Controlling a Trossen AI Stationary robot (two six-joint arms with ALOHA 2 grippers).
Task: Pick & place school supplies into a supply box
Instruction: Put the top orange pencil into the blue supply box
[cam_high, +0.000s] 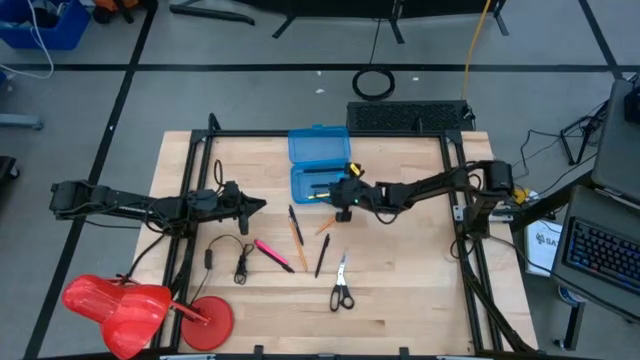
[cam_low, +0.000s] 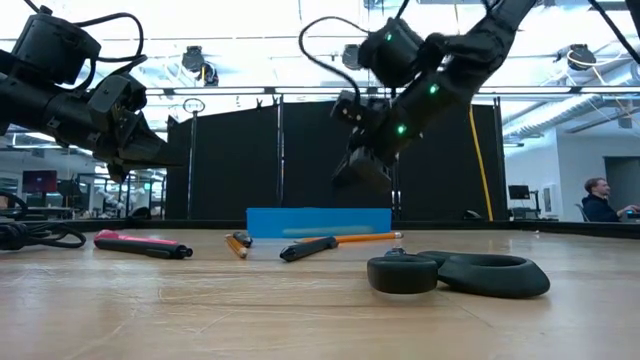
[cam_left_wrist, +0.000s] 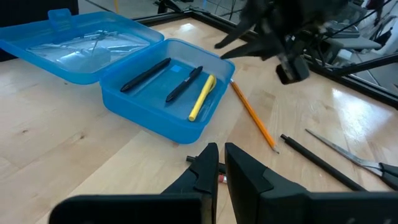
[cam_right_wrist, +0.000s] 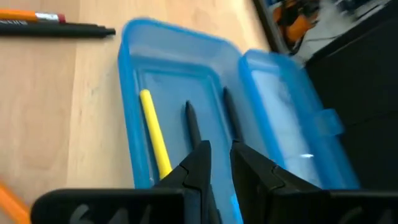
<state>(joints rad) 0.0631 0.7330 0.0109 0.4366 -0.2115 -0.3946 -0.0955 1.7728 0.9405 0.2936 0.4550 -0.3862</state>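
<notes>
The blue supply box (cam_high: 318, 166) lies open at the table's far middle, its lid (cam_left_wrist: 81, 46) folded back. In its tray lie two black pens (cam_left_wrist: 147, 74) and a yellow pen (cam_left_wrist: 203, 97). My right gripper (cam_right_wrist: 217, 152) hovers just above the tray's near right end (cam_high: 345, 198), slightly open, with nothing between its fingers. My left gripper (cam_left_wrist: 220, 155) waits shut at the left (cam_high: 258, 207), above the table. Flat on the wood lie a pink pen (cam_high: 270, 252), orange pencils (cam_high: 297, 233), black pens (cam_high: 321, 256) and scissors (cam_high: 341, 291).
A thin black cable with a plug (cam_high: 236, 258) lies near the pink pen. Red plastic items (cam_high: 130, 305) sit at the near left corner. A black frame rail (cam_high: 330, 132) borders the table, and a keyboard (cam_high: 410, 117) lies beyond its right edge.
</notes>
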